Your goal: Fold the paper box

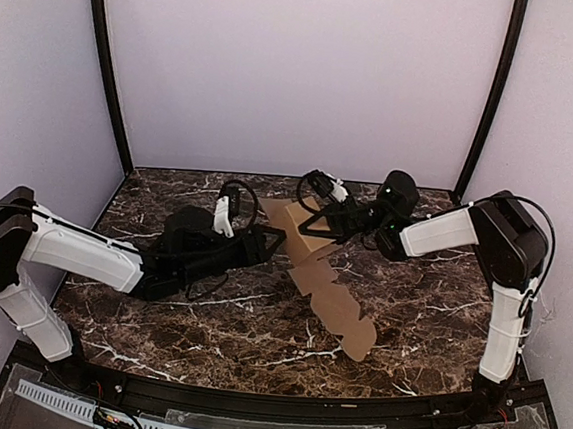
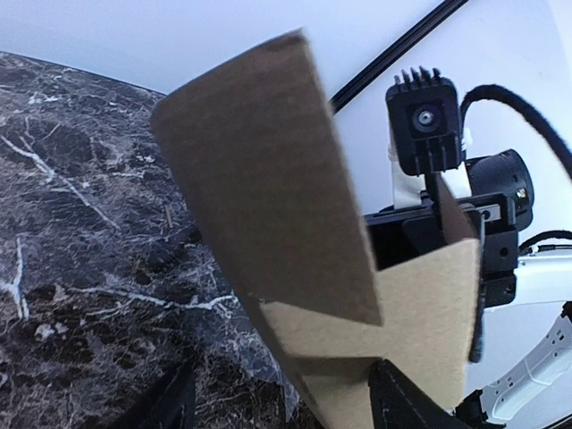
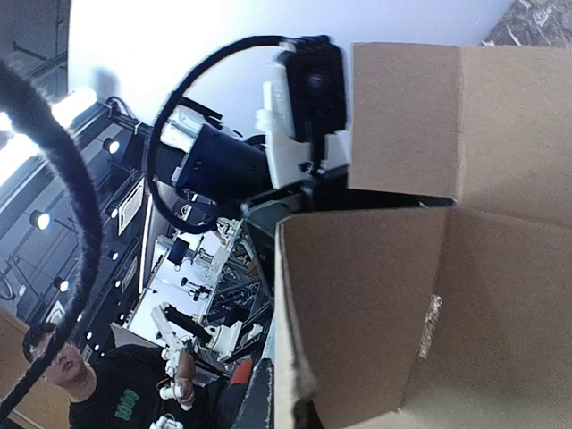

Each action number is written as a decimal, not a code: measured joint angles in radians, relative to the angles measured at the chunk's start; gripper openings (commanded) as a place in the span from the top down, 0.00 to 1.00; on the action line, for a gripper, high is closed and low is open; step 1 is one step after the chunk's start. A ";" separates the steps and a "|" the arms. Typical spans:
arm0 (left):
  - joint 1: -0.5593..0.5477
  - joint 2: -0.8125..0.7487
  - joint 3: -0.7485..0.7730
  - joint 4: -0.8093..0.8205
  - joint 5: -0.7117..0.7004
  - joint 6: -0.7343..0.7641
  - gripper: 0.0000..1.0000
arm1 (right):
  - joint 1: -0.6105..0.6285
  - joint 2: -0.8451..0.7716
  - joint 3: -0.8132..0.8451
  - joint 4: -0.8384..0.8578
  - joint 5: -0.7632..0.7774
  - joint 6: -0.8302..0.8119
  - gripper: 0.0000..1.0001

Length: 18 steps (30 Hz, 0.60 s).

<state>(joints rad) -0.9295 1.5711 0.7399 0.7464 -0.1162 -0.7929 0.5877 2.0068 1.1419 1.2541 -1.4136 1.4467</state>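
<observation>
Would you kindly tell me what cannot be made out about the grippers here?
- Fingertips of the right gripper: right wrist view, mostly hidden behind the paper box, which fills about the right half of the frame.
- Fingertips of the left gripper: left wrist view, blurred at the bottom edge.
- Whether the right gripper pinches the paper box: top external view, too small and dark.

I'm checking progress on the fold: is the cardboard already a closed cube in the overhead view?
No, the paper box is an open strip, with its tabbed end stretched out across the marble table.
</observation>
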 measured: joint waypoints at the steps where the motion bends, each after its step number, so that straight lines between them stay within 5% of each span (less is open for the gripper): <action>1: 0.000 -0.025 -0.022 -0.011 -0.013 -0.011 0.29 | 0.003 0.000 0.002 -0.099 0.008 -0.069 1.00; 13: -0.002 -0.191 -0.298 -0.115 -0.130 -0.224 0.22 | 0.054 0.223 0.212 -0.943 0.183 -0.691 1.00; 18: -0.002 -0.219 -0.312 -0.151 -0.144 -0.263 0.21 | 0.134 0.281 0.308 -1.126 0.234 -0.825 0.98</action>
<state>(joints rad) -0.9314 1.3521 0.4274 0.5953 -0.2604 -1.0561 0.7219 2.2875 1.4502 0.1276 -1.1797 0.6216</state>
